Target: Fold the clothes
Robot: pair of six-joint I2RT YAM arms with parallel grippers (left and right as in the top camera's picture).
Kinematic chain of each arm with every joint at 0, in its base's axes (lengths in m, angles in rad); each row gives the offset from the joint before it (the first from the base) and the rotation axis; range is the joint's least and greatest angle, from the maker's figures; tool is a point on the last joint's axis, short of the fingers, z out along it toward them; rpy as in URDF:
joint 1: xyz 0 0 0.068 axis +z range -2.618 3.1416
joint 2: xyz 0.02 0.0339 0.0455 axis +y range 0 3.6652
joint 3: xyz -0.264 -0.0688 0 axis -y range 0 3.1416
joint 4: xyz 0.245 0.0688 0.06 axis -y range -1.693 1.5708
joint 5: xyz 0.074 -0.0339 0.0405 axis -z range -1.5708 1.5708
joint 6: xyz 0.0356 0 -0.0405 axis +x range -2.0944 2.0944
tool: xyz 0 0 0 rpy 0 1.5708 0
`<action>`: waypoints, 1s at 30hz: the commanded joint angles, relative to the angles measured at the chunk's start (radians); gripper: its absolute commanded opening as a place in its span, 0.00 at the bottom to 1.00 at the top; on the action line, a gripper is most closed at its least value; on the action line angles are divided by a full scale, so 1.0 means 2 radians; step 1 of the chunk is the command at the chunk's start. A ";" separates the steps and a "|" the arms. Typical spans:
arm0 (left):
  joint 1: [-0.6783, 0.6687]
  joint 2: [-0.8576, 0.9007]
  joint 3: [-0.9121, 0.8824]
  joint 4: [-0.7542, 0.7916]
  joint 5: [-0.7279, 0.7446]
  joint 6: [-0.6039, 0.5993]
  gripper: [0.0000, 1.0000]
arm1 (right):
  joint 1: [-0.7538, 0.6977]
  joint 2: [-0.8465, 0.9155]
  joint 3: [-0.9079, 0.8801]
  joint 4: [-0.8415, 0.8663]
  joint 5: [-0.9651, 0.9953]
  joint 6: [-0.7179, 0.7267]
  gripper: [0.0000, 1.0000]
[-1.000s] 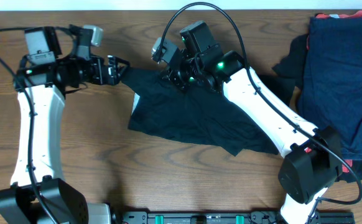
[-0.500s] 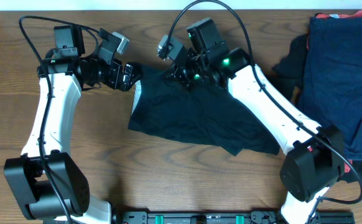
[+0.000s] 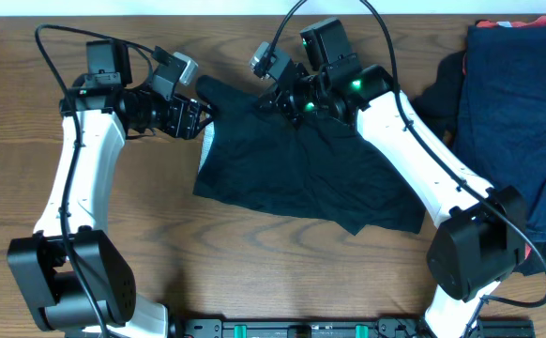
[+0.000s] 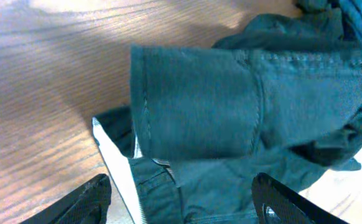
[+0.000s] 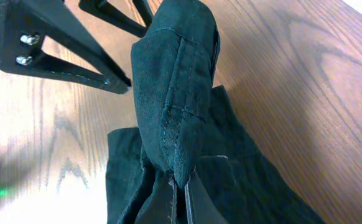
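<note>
Overhead: left gripper has swung in from the upper left and is now sitting at the left edge of the black shorts, just beside the white label. Right gripper has been drifting up and right, taking the top hem with it, so a flap is now sticking out toward upper centre. I'm reading this as setup for a two-handed pull to square the garment; no fold made yet. The rest of the shorts is lying rumpled mid-frame on the wood-grain tabletop. The remaining clothes, navy with red-orange peeking out, are sitting heaped at the right edge.

Left wrist: fingers are standing part open with the edge of the shorts between them. Ahead of them the shorts are showing as matte woven cloth, a doubled-over band with stitched seams, limp.

Right wrist: fingers are pinching narrow on a stitched edge of the shorts. The cloth is rising as a thick hemmed ridge. The left gripper's spread frame is showing at upper left.
</note>
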 commanded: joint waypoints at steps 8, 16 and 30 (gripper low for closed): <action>-0.014 0.007 0.007 0.075 0.045 -0.096 0.74 | -0.002 -0.015 0.006 0.001 -0.033 -0.006 0.01; -0.028 0.009 0.007 0.098 0.037 -0.096 0.74 | -0.002 -0.015 0.006 -0.001 -0.033 -0.006 0.01; -0.028 0.007 0.007 0.182 0.037 -0.155 0.06 | -0.013 -0.024 0.006 -0.012 -0.043 0.001 0.24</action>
